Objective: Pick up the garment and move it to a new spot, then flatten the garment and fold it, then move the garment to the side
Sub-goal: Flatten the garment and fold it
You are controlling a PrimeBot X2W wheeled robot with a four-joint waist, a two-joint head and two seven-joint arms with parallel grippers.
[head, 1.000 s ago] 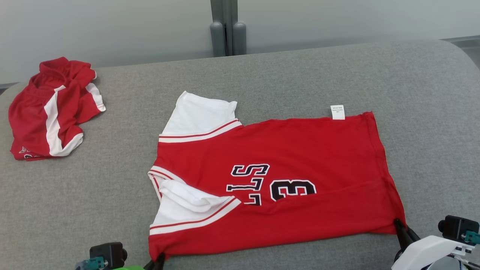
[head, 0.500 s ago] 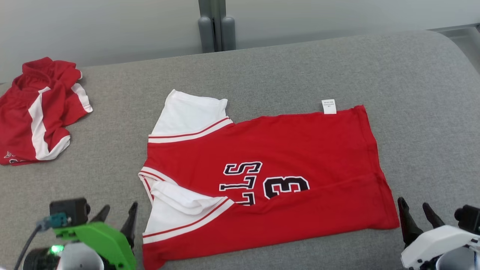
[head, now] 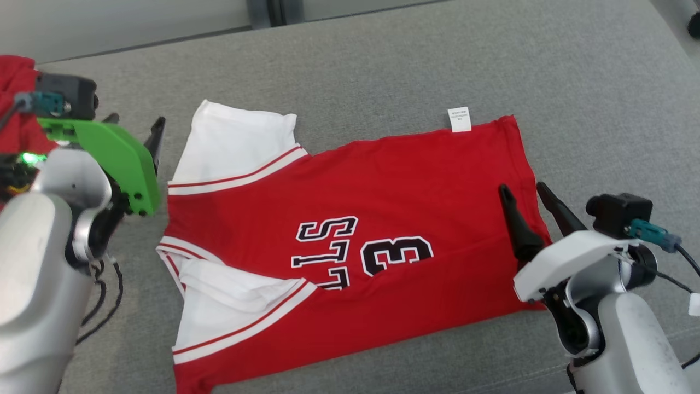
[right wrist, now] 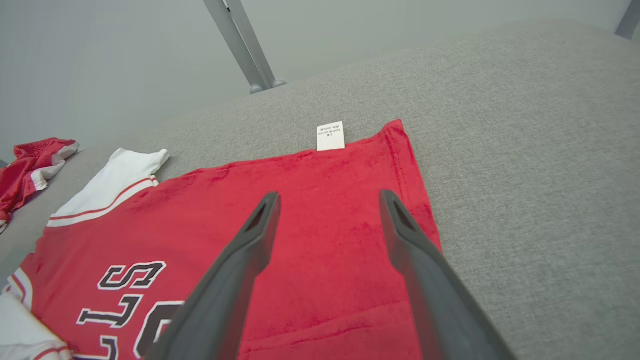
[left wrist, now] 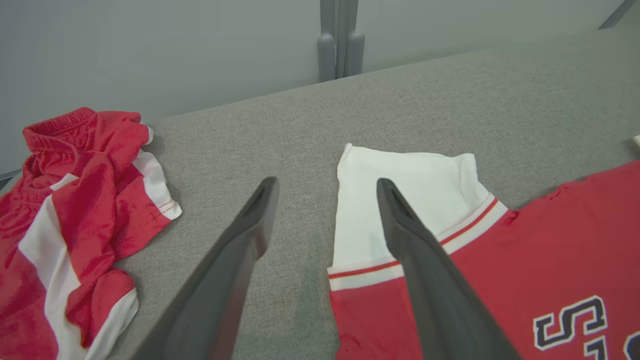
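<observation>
The garment, a red jersey (head: 383, 191) with white sleeves and black lettering, lies spread flat on the grey padded table (head: 383, 65). My left gripper (head: 135, 123) hangs open just left of the far white sleeve (head: 235, 142); in the left wrist view the left gripper (left wrist: 327, 182) has its right finger over the sleeve (left wrist: 425, 175). My right gripper (head: 522, 189) is open above the jersey's hem side, and in the right wrist view the right gripper (right wrist: 330, 196) hovers over red cloth (right wrist: 200, 215) below the white label (right wrist: 330, 136). Neither holds anything.
Crumpled red shorts with white stripes (left wrist: 75, 200) lie at the table's far left, partly behind my left arm in the head view (head: 13, 71). A grey post (left wrist: 340, 45) stands behind the table's far edge. Bare grey surface stretches to the right of the jersey (head: 601, 109).
Both grippers have left the jersey's near corners, opened, and travelled away from me along its two ends. The head view has shifted down and right. The jersey lies as before.
</observation>
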